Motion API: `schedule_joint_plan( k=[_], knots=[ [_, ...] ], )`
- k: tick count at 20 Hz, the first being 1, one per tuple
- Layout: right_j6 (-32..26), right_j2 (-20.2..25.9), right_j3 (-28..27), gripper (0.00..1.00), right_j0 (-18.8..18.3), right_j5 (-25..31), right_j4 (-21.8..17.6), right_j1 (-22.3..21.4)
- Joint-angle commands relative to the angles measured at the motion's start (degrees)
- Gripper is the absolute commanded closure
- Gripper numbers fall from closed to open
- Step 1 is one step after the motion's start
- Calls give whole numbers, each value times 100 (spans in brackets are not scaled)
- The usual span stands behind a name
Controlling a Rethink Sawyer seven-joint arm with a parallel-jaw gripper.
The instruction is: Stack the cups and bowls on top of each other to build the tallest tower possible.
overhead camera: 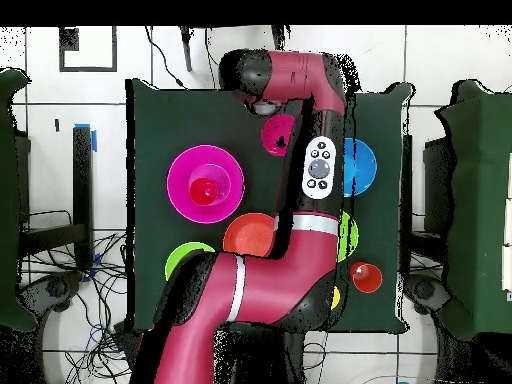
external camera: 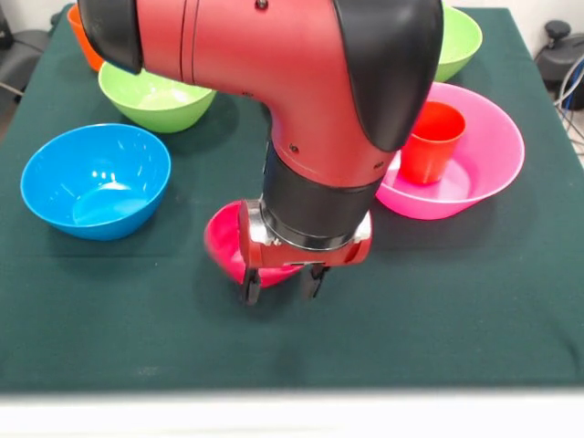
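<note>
The arm (overhead camera: 300,240) reaches across the dark bench (overhead camera: 160,120) to the small crimson bowl (overhead camera: 277,133); left of it, the red cup (overhead camera: 203,191) stands inside the big pink bowl (overhead camera: 205,160) (upright, roughly centred).

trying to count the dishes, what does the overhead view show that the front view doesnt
Only the overhead view shows the whole orange bowl near the arm's base and an orange cup at the table edge. Only the front view shows the gripper itself, low at the small crimson bowl, and the full light blue bowl. Both show the big pink bowl with the red cup standing inside it, and the crimson bowl apart from them.
</note>
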Motion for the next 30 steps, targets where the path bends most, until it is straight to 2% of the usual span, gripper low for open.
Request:
schedule_joint_plan(
  k=[1,7,13,21,30],
  knots=[
    [-1194,293,613,0,-44,-150,-38,-26],
    [-1088,254,578,0,-36,111,-56,-55],
    [-1013,235,305,0,53,807,-154,-12],
    [-536,118,250,0,114,1381,-178,26],
    [-289,71,702,0,32,1154,7,-20]
  ],
)
